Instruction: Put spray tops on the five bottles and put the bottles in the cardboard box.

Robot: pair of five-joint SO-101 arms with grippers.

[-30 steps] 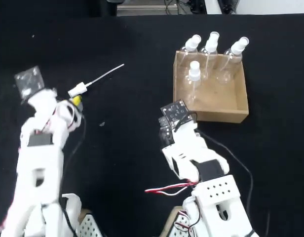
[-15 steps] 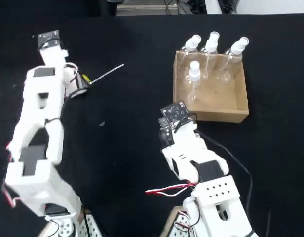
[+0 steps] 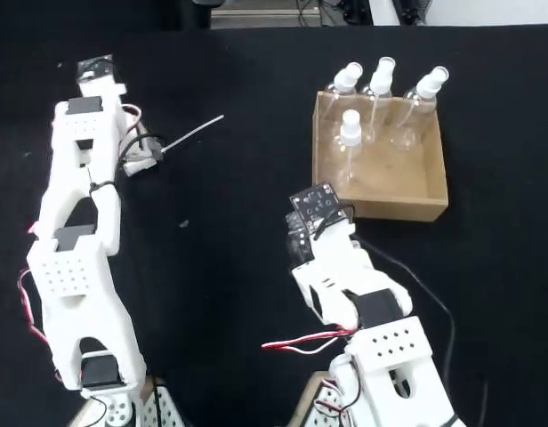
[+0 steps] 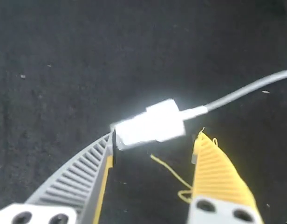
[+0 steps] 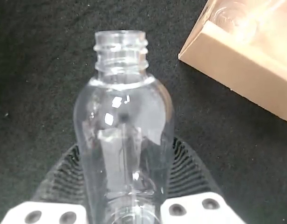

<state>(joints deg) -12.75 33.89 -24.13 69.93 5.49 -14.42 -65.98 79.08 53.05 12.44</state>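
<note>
A white spray top [image 4: 150,125] with a long thin tube [image 4: 246,89] lies on the black table. My left gripper [image 4: 155,144] is open, and its grey finger [image 4: 83,172] and yellow finger [image 4: 215,170] straddle the spray top. In the high view this left gripper [image 3: 141,156] is at the far left, over the spray top [image 3: 154,153]. My right gripper [image 5: 127,147] is shut on a clear, capless bottle [image 5: 122,116], close to the front left corner of the cardboard box [image 5: 246,60]. The cardboard box [image 3: 430,191] holds several bottles with spray tops [image 3: 350,124].
The right arm [image 3: 336,262] stands mid-table just in front of the box's near left corner. The left arm [image 3: 78,213] stretches along the left side. Black cloth covers the table between the arms.
The left arm has shifted a little and come down at the far left, bringing its gripper onto the spray top. The right arm and the box have not moved.
</note>
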